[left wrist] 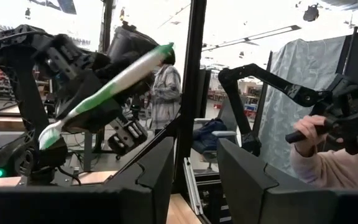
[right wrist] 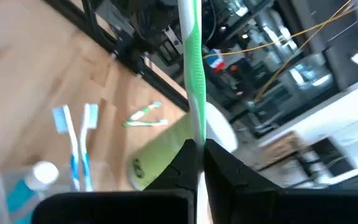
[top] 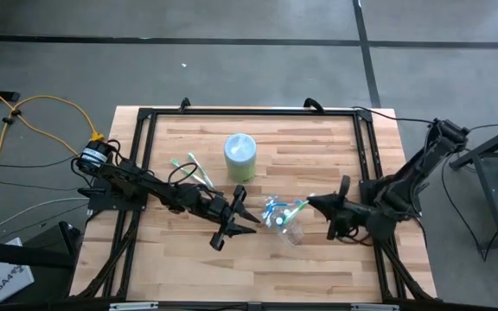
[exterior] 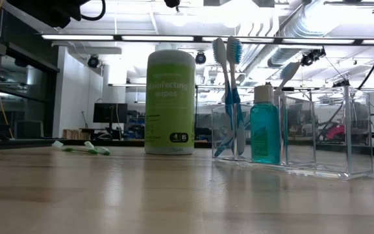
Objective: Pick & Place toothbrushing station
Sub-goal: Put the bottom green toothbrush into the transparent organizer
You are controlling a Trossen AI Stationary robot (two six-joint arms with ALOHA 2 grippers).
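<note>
Count at this moment, all views combined.

Green-white toothbrushes: three. Two lie on the desk (top: pixel 318 268) toward its left edge (top: pixel 190 166); one is pinched in the right claw (right wrist: pixel 196 149).

Blue-white toothbrushes (exterior: pixel 229 97): three, upright in the clear container (exterior: pixel 317 133).

Clear containers: one, near the desk's middle.

Blue-green bottles (exterior: pixel 265 130) with white cap: one, in the container.

Green wipes canisters (exterior: pixel 170 102): one.

Claws: two; left claw (top: pixel 233 223).

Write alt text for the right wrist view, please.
The right pincer is shut on a green-and-white toothbrush that sticks out ahead of it. Beyond it on the wooden table are two blue-and-white toothbrushes and a blue bottle in a clear holder, a green wipes canister, and two more green toothbrushes lying flat.
</note>
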